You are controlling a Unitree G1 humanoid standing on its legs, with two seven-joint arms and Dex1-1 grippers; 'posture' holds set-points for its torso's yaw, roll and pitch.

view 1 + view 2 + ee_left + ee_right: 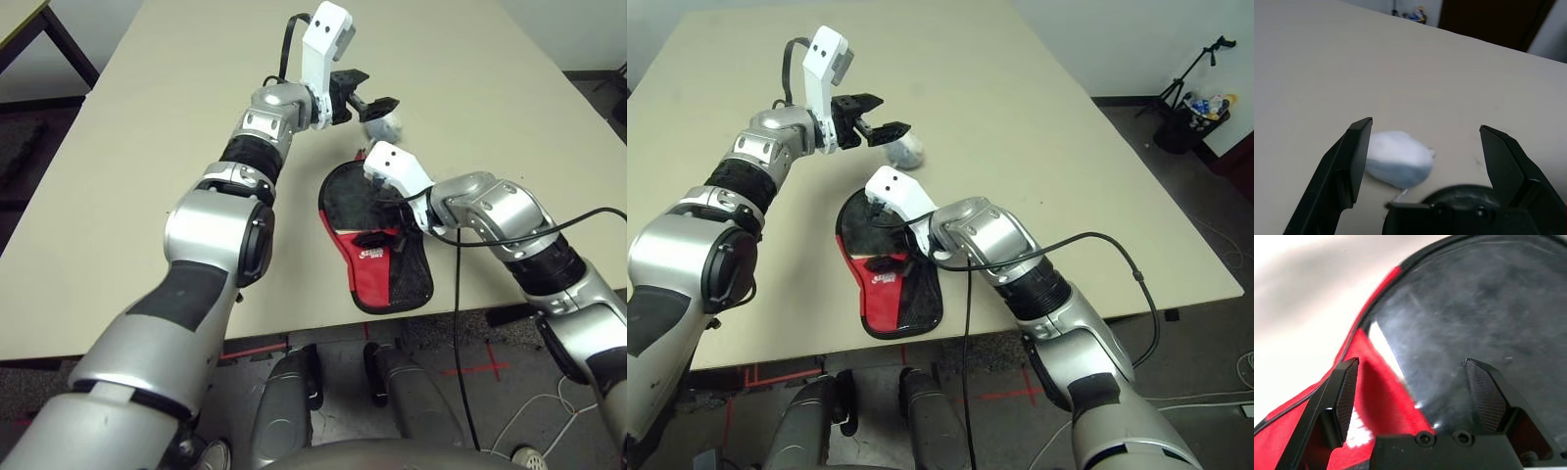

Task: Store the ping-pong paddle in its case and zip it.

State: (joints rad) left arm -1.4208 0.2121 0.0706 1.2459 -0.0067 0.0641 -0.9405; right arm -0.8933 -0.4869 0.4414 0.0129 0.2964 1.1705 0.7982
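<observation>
While the case point(377, 250) lies flat close to the near edge of the beige surface point(147, 196), its narrow red-and-black end with the white logo points toward that edge and its round black end points toward the far edge. In the round end sits the ping-pong paddle point(1484, 318), its black rubber blade showing inside the case's rim; the handle cannot be made out. The case's zipper rim is not seen clearly enough to tell how far it is closed.

The right pincer point(1420, 391) hangs just above the case where the red panel meets the black blade, tilted downward, with its two black fingers spread apart and nothing between them. Whether the fingertips touch the fabric cannot be told.

The left pincer point(1425, 161) is held above the surface, farther from the near edge than the case, pointing roughly level and toward the robot's right. Its fingers point(1354, 156) are spread wide and hold nothing. Just past its tips a white fluffy ball point(1398, 159) rests on the surface, near the round end of the case but apart from it, and the pincer is not touching it.

A black cable point(1087, 245) loops over the right forearm.
</observation>
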